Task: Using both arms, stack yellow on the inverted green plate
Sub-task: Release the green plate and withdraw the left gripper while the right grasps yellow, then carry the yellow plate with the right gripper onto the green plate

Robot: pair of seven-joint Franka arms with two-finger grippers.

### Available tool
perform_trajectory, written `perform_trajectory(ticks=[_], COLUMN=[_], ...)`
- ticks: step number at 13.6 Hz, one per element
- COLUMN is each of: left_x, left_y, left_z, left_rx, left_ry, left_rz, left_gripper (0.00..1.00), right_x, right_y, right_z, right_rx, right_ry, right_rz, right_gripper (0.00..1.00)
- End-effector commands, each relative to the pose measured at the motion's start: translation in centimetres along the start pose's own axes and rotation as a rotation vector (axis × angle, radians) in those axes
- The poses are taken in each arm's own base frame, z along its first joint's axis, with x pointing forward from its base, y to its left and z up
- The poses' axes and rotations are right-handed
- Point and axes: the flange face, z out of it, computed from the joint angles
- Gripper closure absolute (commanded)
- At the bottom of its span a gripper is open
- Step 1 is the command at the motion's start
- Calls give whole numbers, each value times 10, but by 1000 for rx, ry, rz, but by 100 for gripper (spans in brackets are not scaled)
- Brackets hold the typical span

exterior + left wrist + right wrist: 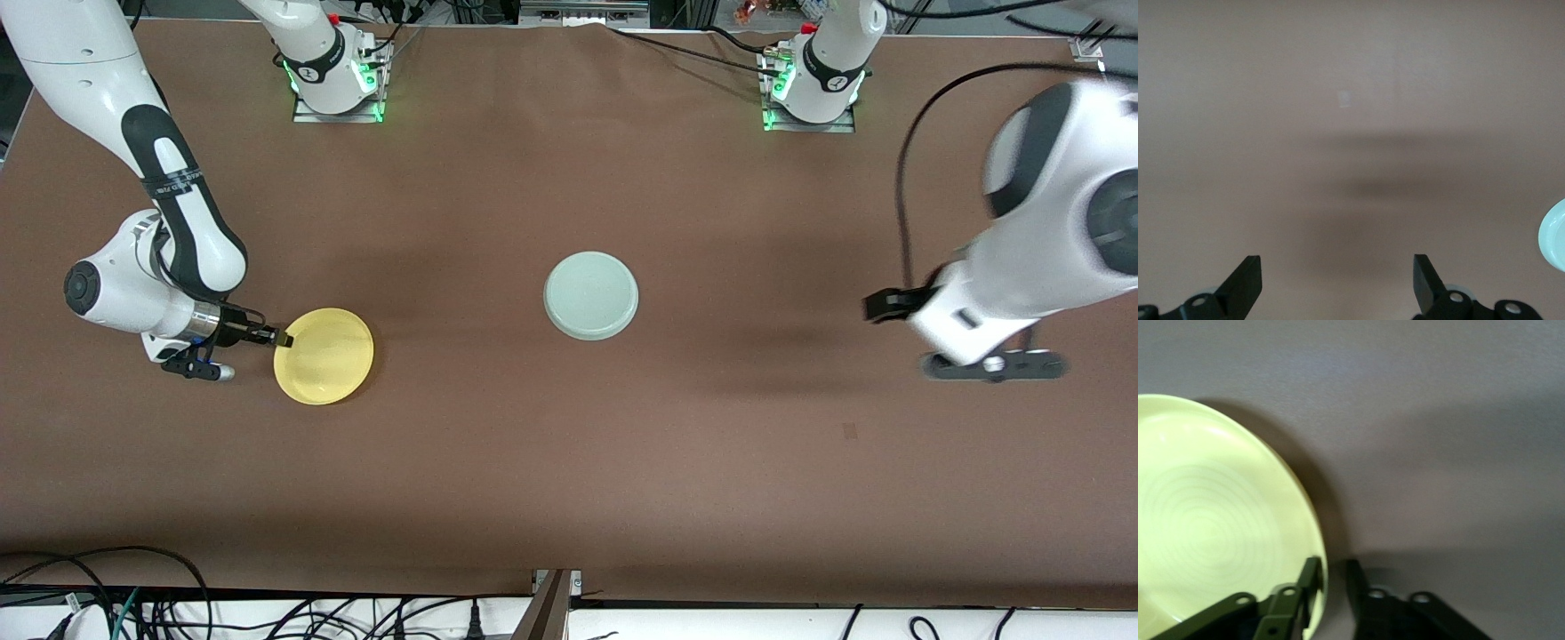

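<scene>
The yellow plate point(324, 356) lies toward the right arm's end of the table, open side up. My right gripper point(283, 339) is at its rim, one finger over the inside and one outside, still closing on the rim. The right wrist view shows the yellow plate point(1211, 520) and the right gripper point(1333, 577) astride its edge. The pale green plate point(591, 296) lies at the table's middle and seems bottom up; its edge shows in the left wrist view point(1555, 235). My left gripper point(882, 305) hangs open and empty over bare table toward the left arm's end point(1337, 277).
The brown table point(569, 462) has the two arm bases point(338, 76) point(811, 84) along its edge farthest from the front camera. Cables lie off the table's edge nearest the front camera point(178, 604).
</scene>
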Motion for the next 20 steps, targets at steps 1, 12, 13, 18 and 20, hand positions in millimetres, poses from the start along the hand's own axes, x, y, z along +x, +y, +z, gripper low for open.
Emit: perform_trajectory(ticks=[1, 12, 13, 18, 20], left_x=[-48, -102, -102, -102, -101], left_y=[-57, -60, -59, -55, -56], left_z=[-27, -15, -16, -18, -17], left_rx=[-51, -107, -107, -113, -116], left_ry=[13, 127, 129, 130, 129], left_rz=[-35, 2, 3, 1, 8], left_gripper=[0, 0, 0, 0, 0], right_x=[4, -37, -53, -142, -166], right_y=[-15, -239, -269, -383, -407], right_z=[-5, -21, -14, 50, 61], right_rx=[30, 169, 159, 137, 133], right_ry=[16, -67, -86, -41, -47], right_rz=[-43, -216, -205, -77, -80], right_gripper=[100, 100, 100, 100, 100])
